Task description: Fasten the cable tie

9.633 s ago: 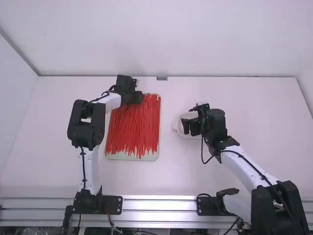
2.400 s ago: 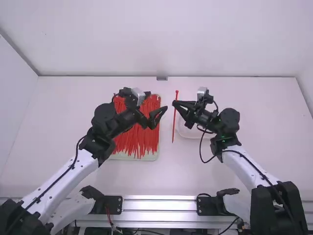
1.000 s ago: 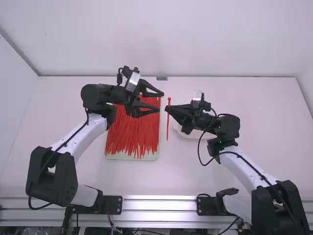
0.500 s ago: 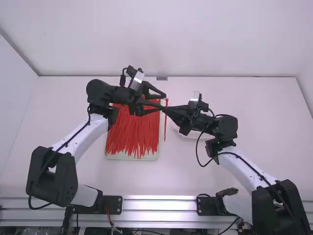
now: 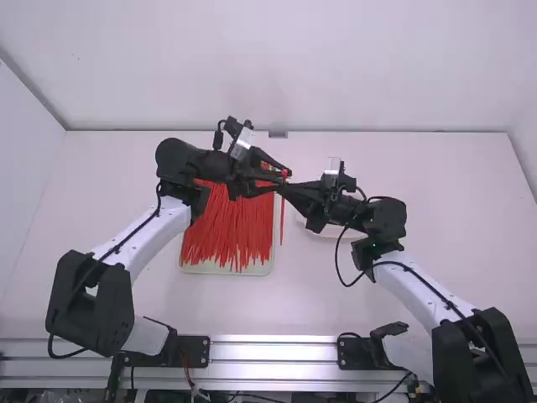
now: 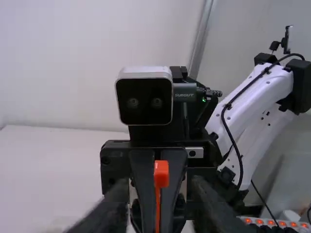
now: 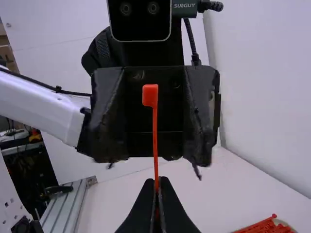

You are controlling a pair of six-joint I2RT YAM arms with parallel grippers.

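Right gripper [image 7: 155,186] has its two fingers pressed together on the strap of a single red cable tie [image 7: 154,141], which it holds upright, square head at the top and the thin tail hanging below the grip. Its arm rises from the base at the near right, bends at the elbow and reaches up and toward the middle, wrist turned to face the other arm. The left gripper [image 5: 280,179] faces it at close range with its fingers partly open, one on each side of the tie's head. I cannot tell whether either finger touches the head. That left arm climbs from its base at the near left, folds sharply at the elbow and stretches across above a tray [image 5: 226,270], so the two grippers meet nose to nose just off the tray's far right corner. The tray lies flat on the white table [image 5: 436,185] and carries a thick pile of red ties [image 5: 231,222] laid roughly lengthwise. A small white dish [image 5: 323,232] sits just beside the tray, partly under the right arm's wrist. Plain white walls [image 5: 277,59] close in the far side and both flanks of the table, and an aluminium rail [image 5: 268,348] runs along the near edge where both bases are bolted.
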